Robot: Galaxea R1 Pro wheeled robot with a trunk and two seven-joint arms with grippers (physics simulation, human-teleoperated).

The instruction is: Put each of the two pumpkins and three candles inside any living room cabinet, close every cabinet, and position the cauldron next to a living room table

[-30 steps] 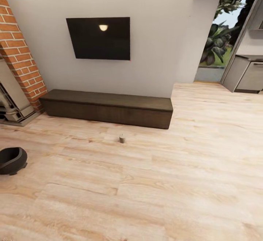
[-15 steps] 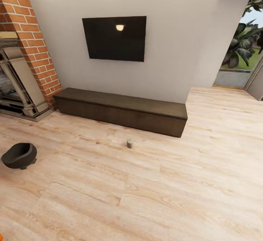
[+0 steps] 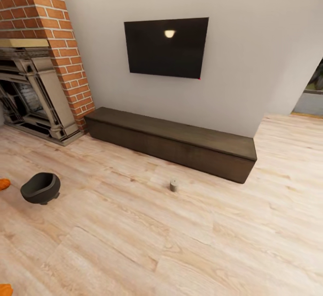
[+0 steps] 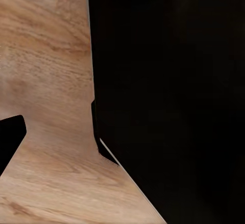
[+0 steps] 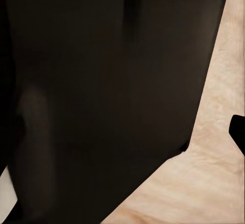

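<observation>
A long low dark-brown cabinet (image 3: 172,142) stands shut against the white wall in the head view. One short grey candle (image 3: 173,185) stands upright on the floor just in front of it. The dark round cauldron (image 3: 40,188) sits on the floor at the left. Orange slivers of a pumpkin (image 3: 3,183) and a second pumpkin (image 3: 4,289) show at the left edge. In the left wrist view my left gripper (image 4: 58,142) is open over bare floor. In the right wrist view my right gripper (image 5: 209,140) is also open over bare floor.
A black TV (image 3: 166,47) hangs on the wall above the cabinet. A brick chimney with a grey fireplace (image 3: 33,98) fills the left corner. A doorway (image 3: 312,94) opens at the far right. Pale wood floor (image 3: 202,242) stretches between me and the cabinet.
The head camera has swung left: the cabinet, TV and candle slid right in the picture, the fireplace and pumpkin edges came in, the kitchen units went out. Nothing itself moved.
</observation>
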